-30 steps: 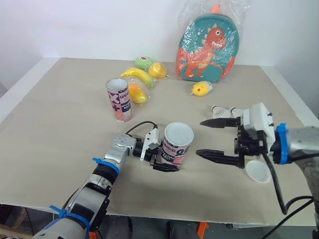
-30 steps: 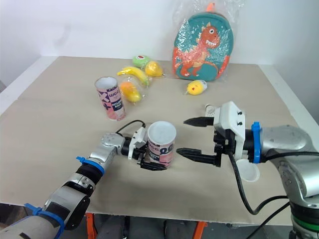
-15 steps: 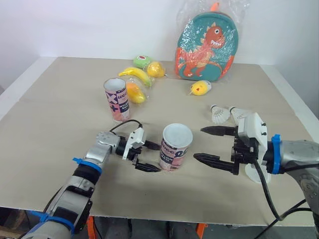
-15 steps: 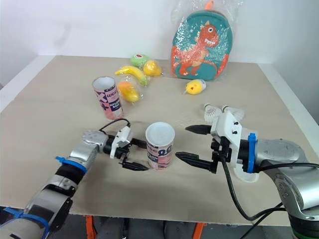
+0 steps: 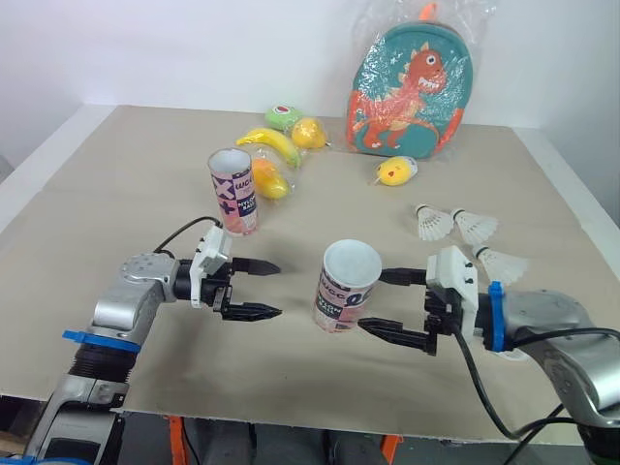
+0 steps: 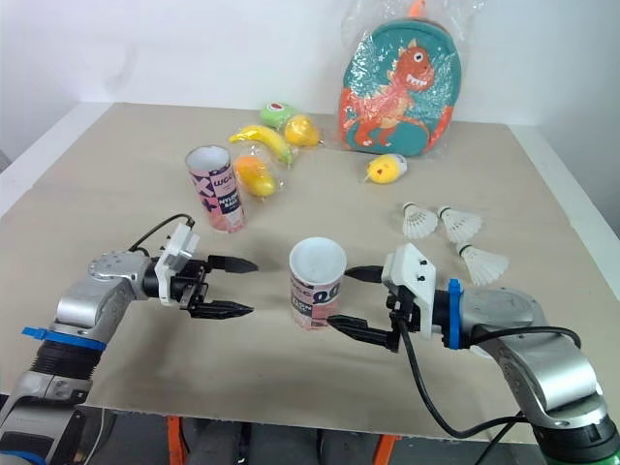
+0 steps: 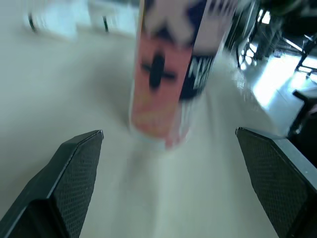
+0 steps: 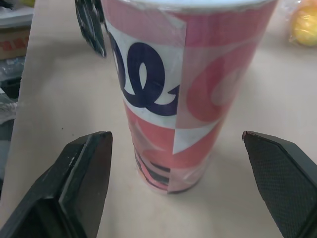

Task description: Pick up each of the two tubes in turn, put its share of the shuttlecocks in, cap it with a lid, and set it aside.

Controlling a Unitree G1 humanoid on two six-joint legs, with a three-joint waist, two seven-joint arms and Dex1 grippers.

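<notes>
1. The near tube [image 5: 346,288] stands upright on the table [image 5: 116,194], close to the front edge. Its white lid is on, and its pink and navy print faces forward.
2. The right gripper [image 5: 380,303] is just to the robot's right of the near tube and level with its lower half. Its two black fingers are spread wide apart. In the right wrist view the tube [image 8: 185,94] stands between them, with bare table on either side, so it is not clamped. From the head views I cannot tell whether the fingertips brush its wall.
3. The left gripper [image 5: 279,289] is on the robot's left of the near tube, with a clear gap between them. Its tips point toward the tube, its fingers are also apart, and it holds nothing.
4. The far tube [image 5: 233,191] stands upright, behind and to the left of the near tube, well apart from it.
5. Three shuttlecocks [image 5: 432,223] lie behind and to the right of the near tube, beyond the right gripper. Two are side by side and the third is a little nearer the front.
6. Furthest behind the near tube are a banana [image 5: 271,145] among other toy fruit, a yellow toy [image 5: 393,171], and a dinosaur backpack [image 5: 405,89] in plastic wrap.
</notes>
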